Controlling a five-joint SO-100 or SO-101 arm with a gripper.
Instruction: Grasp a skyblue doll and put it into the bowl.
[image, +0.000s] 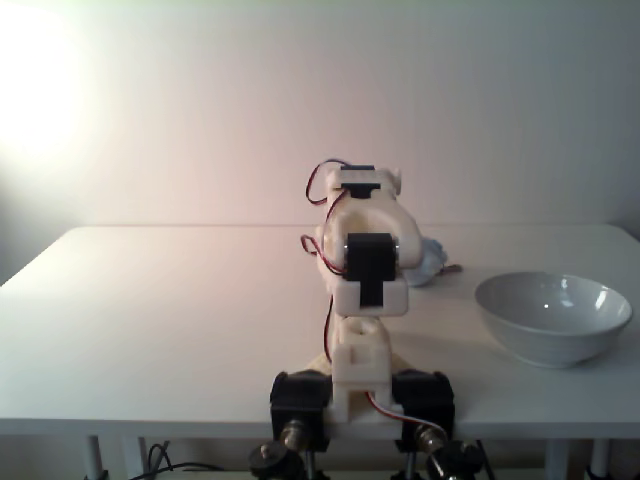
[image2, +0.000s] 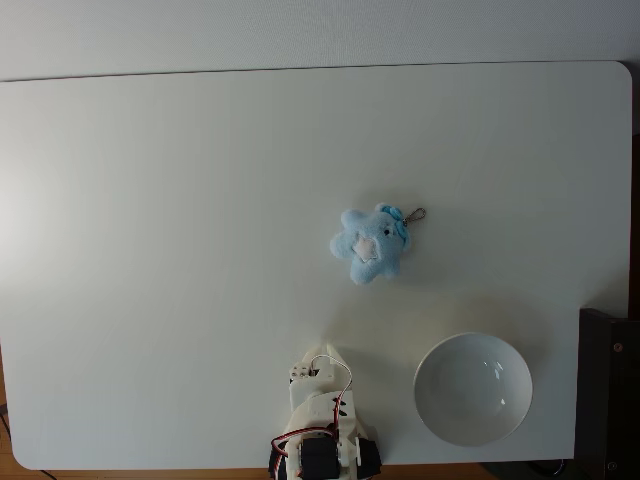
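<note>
The skyblue doll (image2: 368, 243) lies flat near the middle of the white table, a small metal ring on its upper right. In the front fixed view a pale blue edge of the doll (image: 432, 262) shows from behind the arm. The bowl (image2: 445, 400) is round, white and empty, and stands near the table's front edge, below and to the right of the doll; it also appears as a bowl (image: 553, 340) at the right. My gripper (image2: 321, 351) is folded back over the arm's base, its fingers together in one point, well short of the doll and left of the bowl.
The arm's base (image: 360, 395) is clamped to the front edge of the table (image2: 150, 250). A dark object (image2: 608, 395) stands just beyond the table's right edge, next to the bowl. A bright glare lights the wall at the upper left.
</note>
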